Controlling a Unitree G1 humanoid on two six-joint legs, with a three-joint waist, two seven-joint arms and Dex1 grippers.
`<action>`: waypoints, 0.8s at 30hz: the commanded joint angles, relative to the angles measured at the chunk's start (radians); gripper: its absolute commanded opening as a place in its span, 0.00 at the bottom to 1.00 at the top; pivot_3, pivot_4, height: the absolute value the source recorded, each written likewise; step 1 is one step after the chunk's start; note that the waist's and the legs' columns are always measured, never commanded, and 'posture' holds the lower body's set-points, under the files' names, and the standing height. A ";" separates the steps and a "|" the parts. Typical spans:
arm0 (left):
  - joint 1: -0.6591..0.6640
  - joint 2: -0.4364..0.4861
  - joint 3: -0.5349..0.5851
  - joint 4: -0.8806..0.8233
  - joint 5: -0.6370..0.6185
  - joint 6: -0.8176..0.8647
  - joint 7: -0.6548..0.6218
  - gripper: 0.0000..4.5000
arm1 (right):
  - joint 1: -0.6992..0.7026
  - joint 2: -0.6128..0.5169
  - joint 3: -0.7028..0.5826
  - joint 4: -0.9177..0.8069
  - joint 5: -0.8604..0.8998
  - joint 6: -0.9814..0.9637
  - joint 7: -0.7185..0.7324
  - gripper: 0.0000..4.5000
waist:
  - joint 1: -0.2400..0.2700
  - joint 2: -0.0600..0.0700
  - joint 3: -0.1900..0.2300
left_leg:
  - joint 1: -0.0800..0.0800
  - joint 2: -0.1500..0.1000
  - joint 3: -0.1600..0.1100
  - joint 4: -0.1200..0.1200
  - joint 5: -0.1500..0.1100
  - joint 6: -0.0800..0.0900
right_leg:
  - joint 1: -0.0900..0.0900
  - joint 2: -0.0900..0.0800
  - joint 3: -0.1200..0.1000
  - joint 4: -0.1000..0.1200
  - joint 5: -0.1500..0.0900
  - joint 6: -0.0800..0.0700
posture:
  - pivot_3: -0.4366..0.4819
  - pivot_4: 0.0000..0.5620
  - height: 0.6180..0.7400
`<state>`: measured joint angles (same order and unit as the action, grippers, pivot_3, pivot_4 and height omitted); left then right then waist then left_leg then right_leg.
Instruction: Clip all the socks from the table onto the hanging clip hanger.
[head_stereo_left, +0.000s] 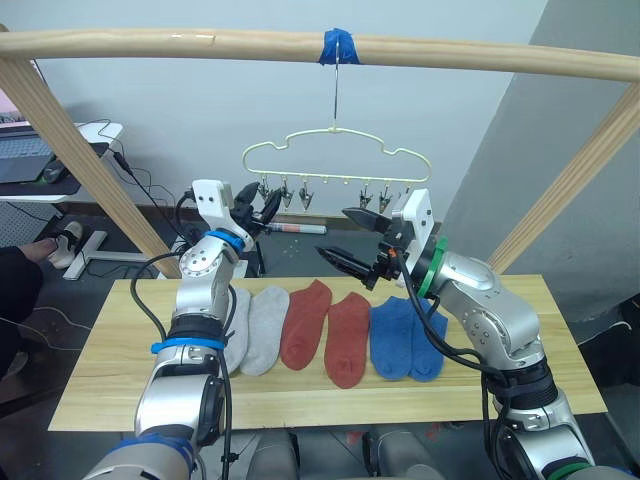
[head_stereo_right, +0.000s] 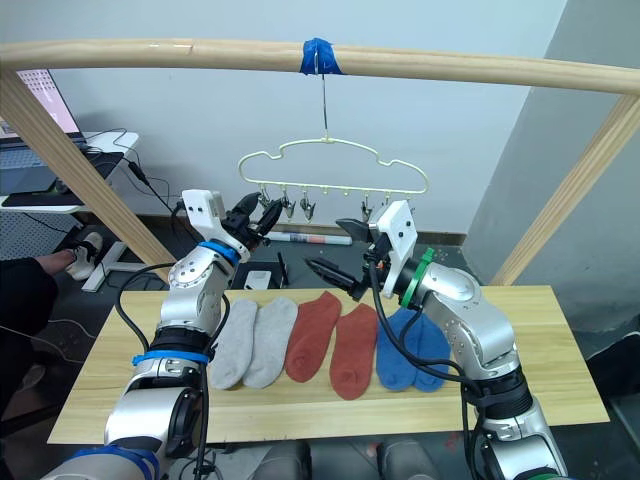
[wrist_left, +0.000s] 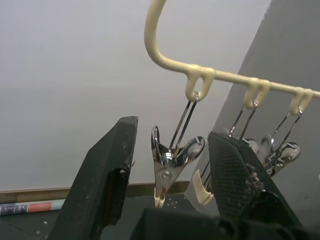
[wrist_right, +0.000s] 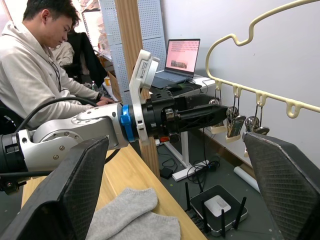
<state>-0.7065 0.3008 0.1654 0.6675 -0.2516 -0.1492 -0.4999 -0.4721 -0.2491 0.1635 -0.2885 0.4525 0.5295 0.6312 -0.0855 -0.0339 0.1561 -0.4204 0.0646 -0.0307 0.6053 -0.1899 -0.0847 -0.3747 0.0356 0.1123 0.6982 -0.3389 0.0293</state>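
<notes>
Six ankle socks lie flat in a row on the pale wooden table (head_stereo_left: 90, 385), toes pointing toward the robot. From the robot's left to its right: two light grey socks (head_stereo_left: 255, 328), two rust red socks (head_stereo_left: 327, 332) and two blue socks (head_stereo_left: 408, 338). Each pair lies side by side, touching or nearly so, and none is held.

Above the far edge of the table hangs the clip hanger (head_stereo_left: 335, 150), a thin cream wire frame with a wavy outline. Its long hook goes up to a thick wooden rail (head_stereo_left: 480, 55), at a wrap of blue tape (head_stereo_left: 340, 45). A row of small metal clips (head_stereo_left: 302, 194) dangles from the frame's lower bar; all are bare.

The left gripper (head_stereo_left: 258, 208) is raised to the hanger's left end. Its two black fingers (wrist_left: 107, 175) are spread apart on either side of the leftmost clip (wrist_left: 167, 162) (the clip hangs in the gap, not touching either finger).

The right gripper (head_stereo_left: 350, 238) is held up above the red socks, just below and beside the hanger's right end. Its fingers are spread wide and hold nothing.

In the right wrist view, a person in a light hooded top (wrist_right: 35, 75) sits beyond the table, near an open laptop (wrist_right: 177, 62).
</notes>
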 joint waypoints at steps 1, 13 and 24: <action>-0.024 0.003 0.009 -0.017 0.002 -0.030 -0.002 0.56 | -0.020 0.002 -0.008 -0.030 0.007 -0.009 0.002 1.00 | 0.000 0.000 0.000 | 0.000 0.000 0.000 0.000 0.000 0.000 | 0.000 0.000 0.000 0.000 0.000 0.000 | 0.38 0.28 1.00; -0.029 0.004 0.014 -0.046 -0.012 -0.023 -0.019 0.00 | 0.001 0.000 -0.013 -0.041 0.009 0.004 -0.010 1.00 | 0.000 0.000 0.000 | 0.000 0.000 -0.001 0.000 0.000 0.000 | 0.000 0.000 -0.001 0.000 0.000 0.000 | 0.39 0.28 1.00; 0.100 0.116 -0.013 -0.293 -0.022 0.225 -0.078 0.00 | 0.263 -0.171 -0.097 0.037 -0.167 0.036 -0.172 1.00 | 0.003 0.003 0.002 | -0.001 -0.001 -0.002 0.000 0.000 0.000 | 0.000 -0.001 -0.003 0.000 0.000 0.000 | 0.41 0.29 1.00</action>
<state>-0.6137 0.3964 0.1548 0.4315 -0.2603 0.0300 -0.5648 -0.2206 -0.4057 0.1097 -0.2462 0.3074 0.5899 0.4799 -0.0822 -0.0313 0.1578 -0.4218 0.0641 -0.0332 0.6053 -0.1900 -0.0850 -0.3744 0.0343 0.1089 0.6980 -0.3394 0.0301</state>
